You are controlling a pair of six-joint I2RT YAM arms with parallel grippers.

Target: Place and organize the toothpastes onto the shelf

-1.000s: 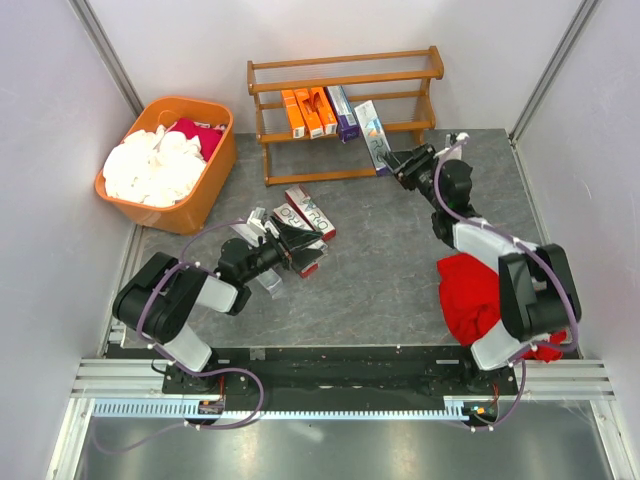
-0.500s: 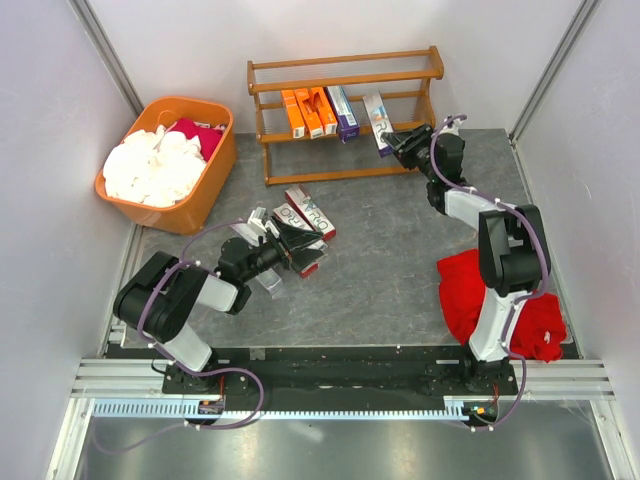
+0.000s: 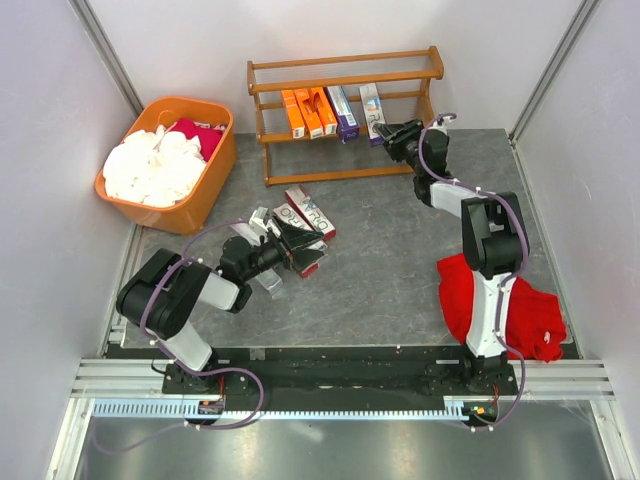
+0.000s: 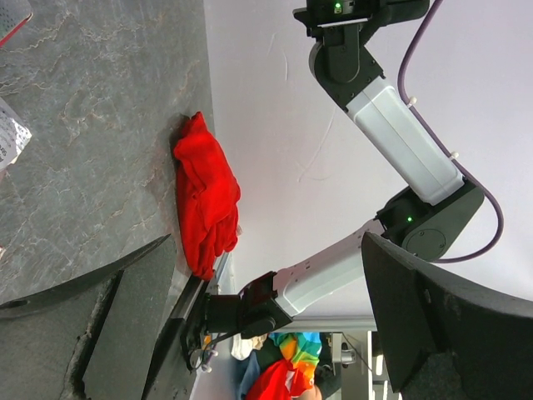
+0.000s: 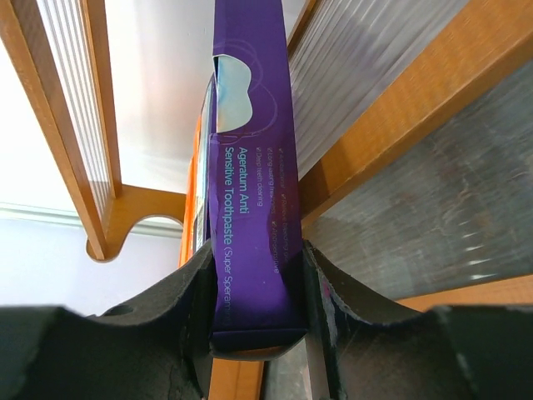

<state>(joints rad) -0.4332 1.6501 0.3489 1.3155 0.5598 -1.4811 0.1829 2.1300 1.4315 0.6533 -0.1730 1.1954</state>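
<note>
The wooden shelf [image 3: 400, 75] stands at the back of the table. On its middle tier lie orange toothpastes [image 3: 305, 110] and a purple one [image 3: 343, 110]. My right gripper [image 3: 390, 133] is shut on a purple-and-white toothpaste [image 3: 372, 108] that lies on that tier beside them. In the right wrist view this carton [image 5: 254, 208] sits clamped between both pads, my right gripper [image 5: 256, 312] at its near end, with a shelf rail [image 5: 391, 125] beside it. My left gripper [image 3: 303, 244] hovers open over loose toothpastes [image 3: 308, 212] on the table. In its own view my left gripper [image 4: 275, 325] holds nothing.
An orange tub [image 3: 205, 205] full of white and pink cloths sits at the back left. A red cloth [image 3: 470, 290] lies by the right arm's base, also seen as the red cloth [image 4: 204, 196]. A silver-grey carton [image 3: 266, 278] lies under the left arm.
My right gripper has carried its carton down and toward the back from the shelf's right front onto the middle tier, beside the purple one. The left arm has not moved.
</note>
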